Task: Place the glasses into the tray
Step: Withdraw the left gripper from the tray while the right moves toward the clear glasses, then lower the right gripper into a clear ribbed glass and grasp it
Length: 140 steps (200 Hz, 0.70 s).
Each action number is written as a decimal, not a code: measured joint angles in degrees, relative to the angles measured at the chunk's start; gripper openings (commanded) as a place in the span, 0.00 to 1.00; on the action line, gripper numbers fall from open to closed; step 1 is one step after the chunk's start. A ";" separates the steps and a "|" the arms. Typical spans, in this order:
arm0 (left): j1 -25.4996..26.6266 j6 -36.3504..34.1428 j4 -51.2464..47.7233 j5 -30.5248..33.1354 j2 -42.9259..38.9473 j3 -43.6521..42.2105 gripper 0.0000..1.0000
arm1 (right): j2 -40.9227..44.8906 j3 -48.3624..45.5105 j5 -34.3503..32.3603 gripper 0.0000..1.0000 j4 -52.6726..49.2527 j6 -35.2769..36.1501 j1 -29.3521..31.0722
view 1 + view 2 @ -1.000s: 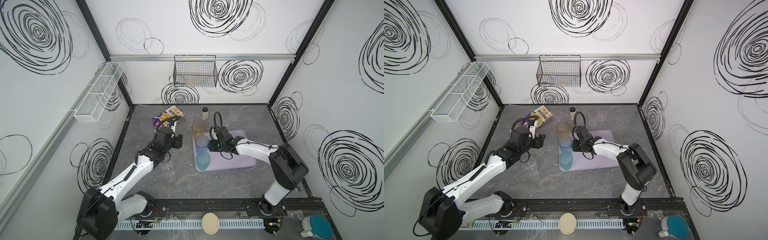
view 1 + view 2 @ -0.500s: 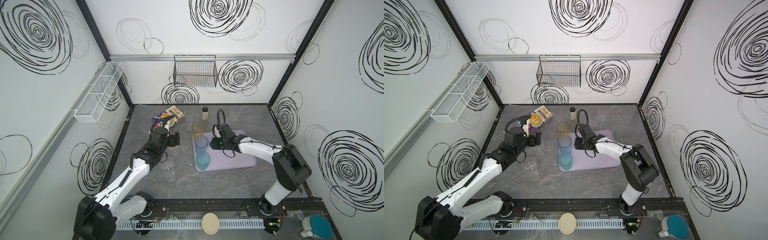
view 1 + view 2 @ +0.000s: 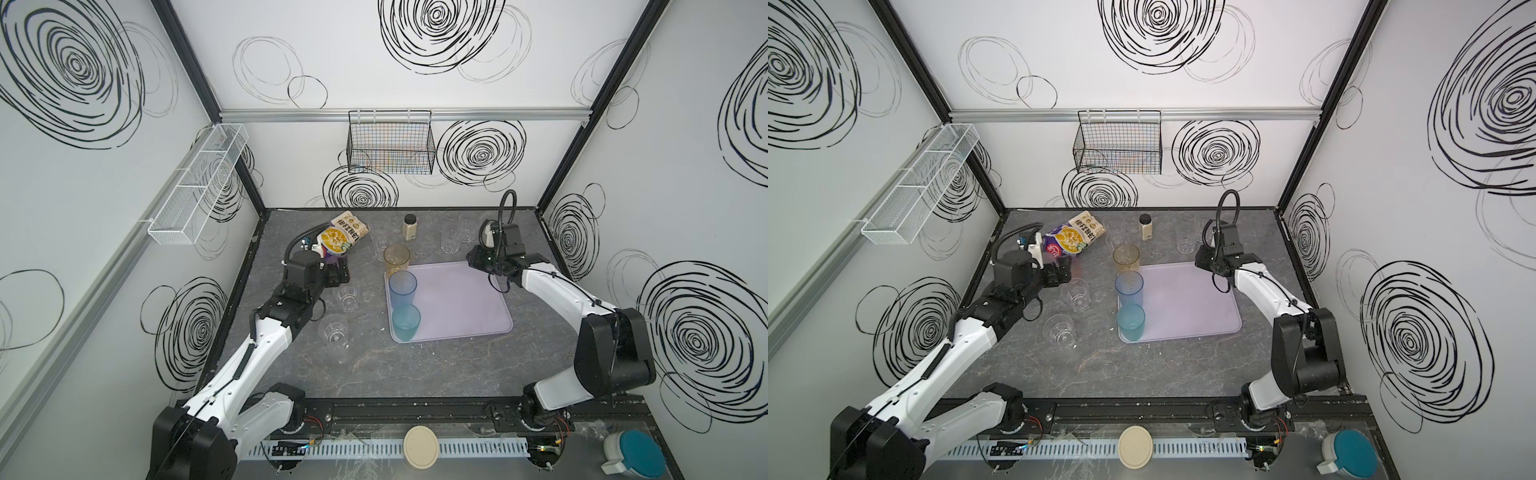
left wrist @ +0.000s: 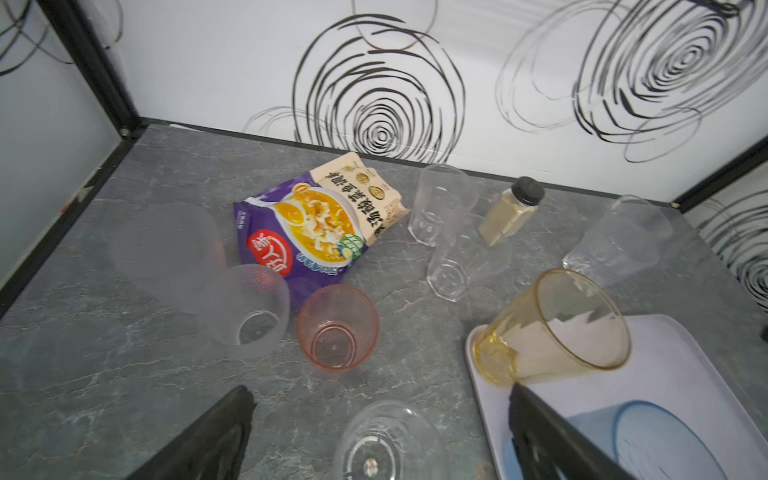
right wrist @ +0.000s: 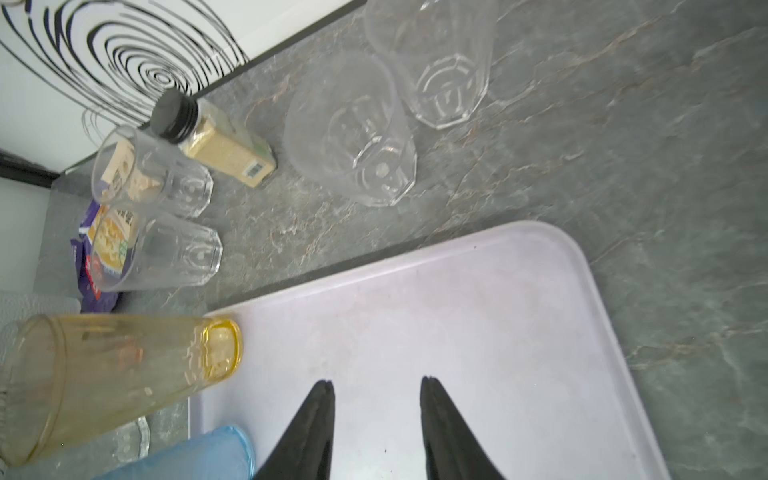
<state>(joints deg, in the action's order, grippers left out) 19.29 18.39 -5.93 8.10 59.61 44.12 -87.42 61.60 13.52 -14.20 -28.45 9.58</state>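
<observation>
Wide and empty, the left claw (image 4: 380, 390) may knock the pink glass (image 4: 337, 328) descending on the short clear glass (image 4: 386, 444); the right claw (image 5: 376, 382) hangs half-parted, empty, over the tray (image 5: 498, 311).

The dark grey marbled tabletop (image 3: 415, 374) carries a pale lavender plastic tray (image 3: 457, 299), a flat rectangle with rounded corners, lying right of centre. At the back left lies a purple and cream snack packet (image 3: 340, 239), and near it a small black-capped jar (image 3: 409, 227) stands upright. Between packet and jar stand two tall clear tumblers (image 4: 440, 203), one nearer the wall, one (image 4: 461, 266) nearer the tray. A short pink glass (image 4: 337, 328) and two frosted ribbed tumblers (image 4: 249, 309) stand just beside the packet. Two short clear tumblers (image 3: 347, 297) stand left of the tray, and another clear pair (image 3: 451, 243) stands behind it.
</observation>
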 measured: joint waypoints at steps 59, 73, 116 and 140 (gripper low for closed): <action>13.14 -0.46 4.39 4.52 2.36 -3.56 0.99 | -8.48 10.82 -0.76 0.40 1.97 0.15 -3.21; 13.35 -0.46 4.79 4.83 2.36 -5.03 0.99 | -11.87 14.12 -1.31 0.40 1.51 0.13 -3.04; 13.84 -0.46 5.44 4.83 2.56 -6.10 0.98 | -20.46 21.81 -2.49 0.40 -1.03 0.13 -1.60; 13.84 -0.48 6.10 4.83 2.71 -6.10 0.99 | -24.00 25.03 -2.84 0.39 -2.62 0.13 -0.79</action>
<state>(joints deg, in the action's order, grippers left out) 33.12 17.91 0.16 12.93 62.33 38.02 -111.42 86.63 10.68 -16.82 -28.32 8.80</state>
